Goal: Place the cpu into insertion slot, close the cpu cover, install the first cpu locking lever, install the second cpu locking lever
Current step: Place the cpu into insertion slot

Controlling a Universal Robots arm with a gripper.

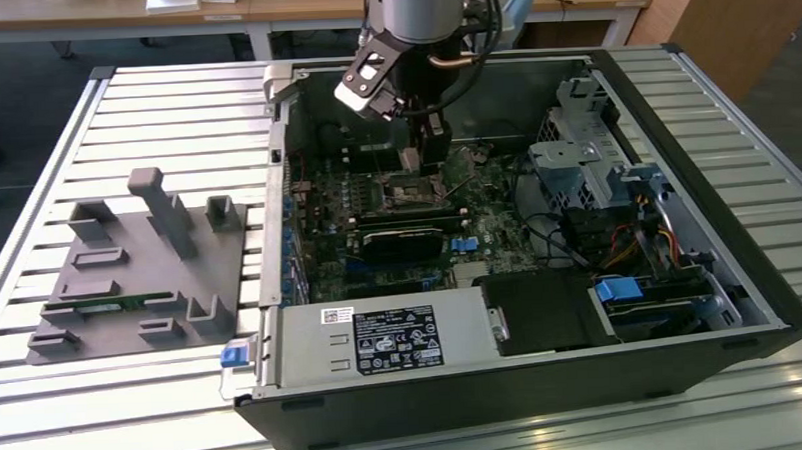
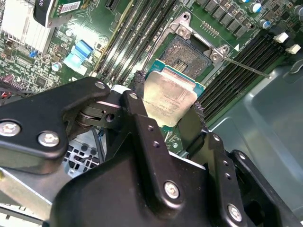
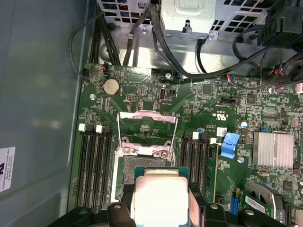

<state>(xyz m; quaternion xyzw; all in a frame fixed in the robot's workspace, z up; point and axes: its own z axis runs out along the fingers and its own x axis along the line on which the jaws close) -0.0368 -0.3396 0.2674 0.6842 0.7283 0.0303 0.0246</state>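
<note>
Holding: gripper [image 2: 166,101] pinches the cpu [image 3: 160,198] by opposite edges
Slot: insertion slot [image 3: 128,171] bare, below and partly beyond the cpu (cpu cover [image 3: 147,115] raised)

Single arm [image 1: 421,14] hanging near-vertical from above, wrist pointing downward. Tool [image 2: 169,96] at its lower end: two black fingers [image 2: 142,123] clamped on opposite edges of the cpu [image 2: 168,87], metal face toward the wrist.

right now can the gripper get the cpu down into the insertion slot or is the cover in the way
Probably yes. The gripper is shut on the cpu close to the insertion slot, whose dark centre lies bare. The cpu cover is swung back off it, and nothing shows between them.
</note>
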